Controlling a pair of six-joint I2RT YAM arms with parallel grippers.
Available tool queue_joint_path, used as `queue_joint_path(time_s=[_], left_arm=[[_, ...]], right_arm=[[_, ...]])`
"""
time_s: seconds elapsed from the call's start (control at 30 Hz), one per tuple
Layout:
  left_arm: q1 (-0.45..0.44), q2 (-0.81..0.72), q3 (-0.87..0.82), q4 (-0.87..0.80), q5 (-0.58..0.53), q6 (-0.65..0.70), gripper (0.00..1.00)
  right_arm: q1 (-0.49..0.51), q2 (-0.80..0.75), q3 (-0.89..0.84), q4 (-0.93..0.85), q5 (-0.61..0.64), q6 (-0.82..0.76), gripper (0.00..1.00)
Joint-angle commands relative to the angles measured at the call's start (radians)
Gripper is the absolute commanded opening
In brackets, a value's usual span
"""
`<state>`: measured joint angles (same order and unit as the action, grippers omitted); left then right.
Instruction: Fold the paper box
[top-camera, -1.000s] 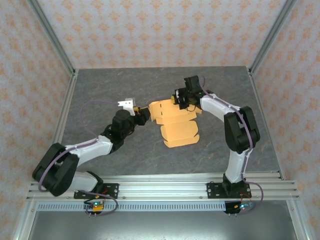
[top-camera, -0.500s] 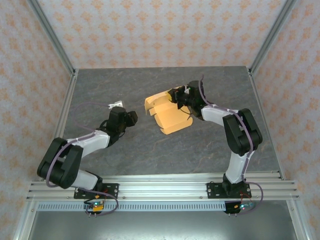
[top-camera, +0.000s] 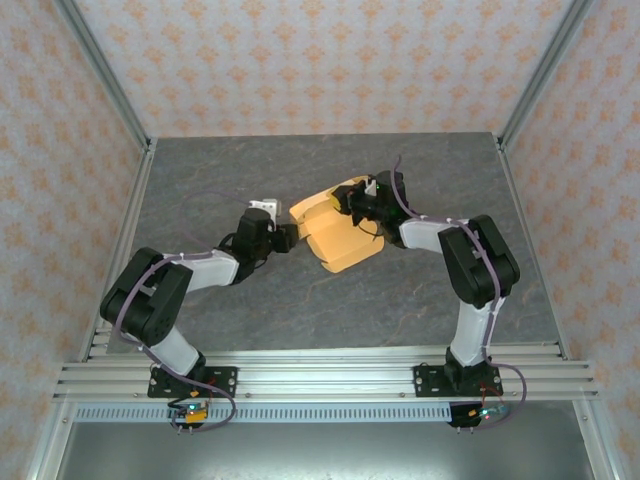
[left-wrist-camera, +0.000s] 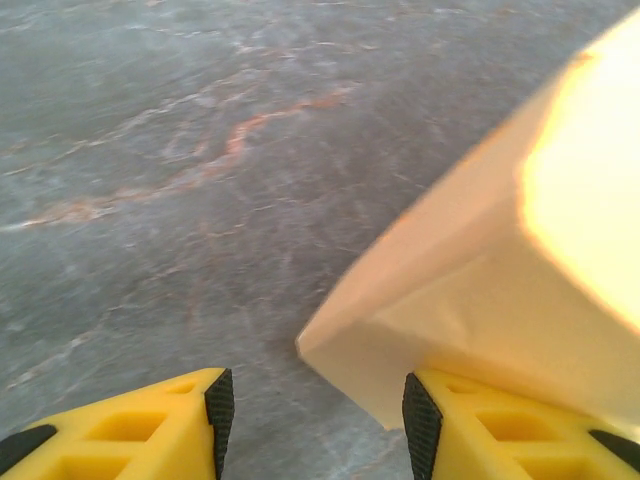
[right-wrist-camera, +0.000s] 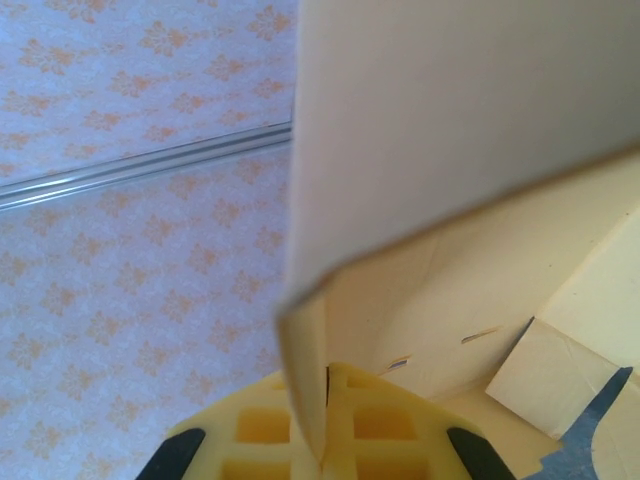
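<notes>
The tan-orange paper box (top-camera: 335, 232) lies mid-table, partly folded, its far edge lifted. My right gripper (top-camera: 357, 203) is shut on a panel of that raised edge; in the right wrist view the cardboard (right-wrist-camera: 450, 130) stands pinched between the yellow fingers (right-wrist-camera: 370, 430). My left gripper (top-camera: 292, 238) sits at the box's left side, open. In the left wrist view a folded corner of the box (left-wrist-camera: 470, 290) reaches toward the gap between the fingers (left-wrist-camera: 190, 420), touching the right one.
Grey stone-patterned tabletop (top-camera: 250, 180) with metal frame rails (top-camera: 130, 215) along the sides and patterned walls behind. A rail (top-camera: 320, 375) runs along the near edge by the arm bases.
The right gripper has lifted the box's edge higher and moved it a little sideways. The left gripper has come down to the box at its left corner.
</notes>
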<state>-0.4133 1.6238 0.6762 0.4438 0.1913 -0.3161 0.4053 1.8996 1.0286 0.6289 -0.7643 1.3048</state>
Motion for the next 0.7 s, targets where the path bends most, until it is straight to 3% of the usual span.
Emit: queue_joint_path(time_s=[0.0, 0.67], left_arm=[[-0.009, -0.013, -0.013, 0.066, 0.007, 0.086, 0.5], [-0.052, 0.062, 0.039, 0.145, 0.123, 0.139, 0.31]], right_arm=[[0.01, 0.02, -0.016, 0.053, -0.02, -0.034, 0.04], [0.022, 0.067, -0.042, 0.061, -0.021, -0.095, 0.05]])
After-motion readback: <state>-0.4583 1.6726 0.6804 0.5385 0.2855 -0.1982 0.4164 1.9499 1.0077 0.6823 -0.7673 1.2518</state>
